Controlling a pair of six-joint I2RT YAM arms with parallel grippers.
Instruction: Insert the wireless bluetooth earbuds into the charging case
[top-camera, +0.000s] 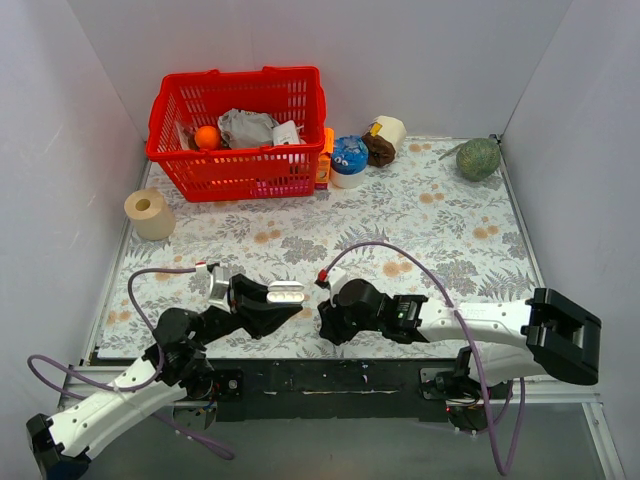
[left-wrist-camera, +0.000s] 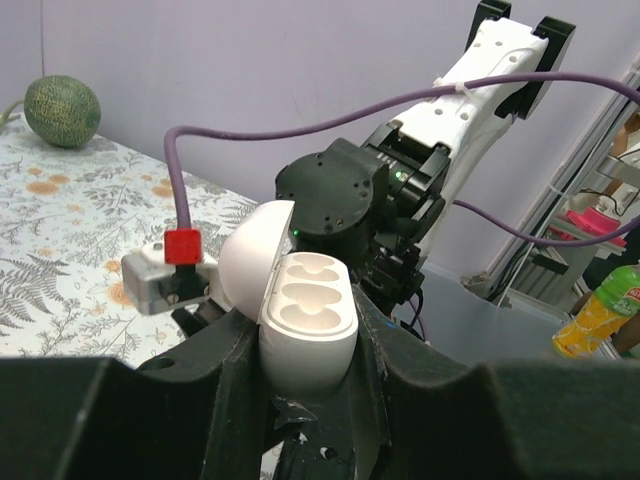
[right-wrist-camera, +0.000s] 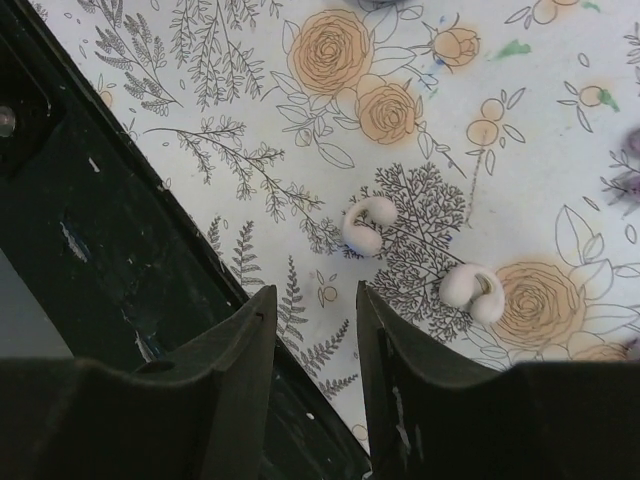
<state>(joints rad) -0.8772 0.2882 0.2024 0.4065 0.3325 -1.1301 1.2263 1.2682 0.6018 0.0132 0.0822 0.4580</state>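
My left gripper (left-wrist-camera: 305, 335) is shut on the charging case (left-wrist-camera: 305, 320), a pale rounded case held upright with its lid (left-wrist-camera: 250, 262) swung open to the left and three bare wells showing. It also shows in the top view (top-camera: 286, 292). Two small pale whitish earbuds lie on the flowered cloth in the right wrist view, one (right-wrist-camera: 366, 224) just beyond my fingertips, the other (right-wrist-camera: 473, 288) to its right. My right gripper (right-wrist-camera: 315, 295) is open and empty, hovering above the cloth near the front edge. In the top view it (top-camera: 325, 318) faces the left gripper (top-camera: 275, 300); the earbuds are hidden there.
The black front rail (right-wrist-camera: 100, 250) runs just left of my right fingers. At the back stand a red basket (top-camera: 240, 130), a blue-topped cup (top-camera: 349, 160), a paper roll (top-camera: 388, 130) and a green melon (top-camera: 478, 158). A tape roll (top-camera: 150, 213) sits far left.
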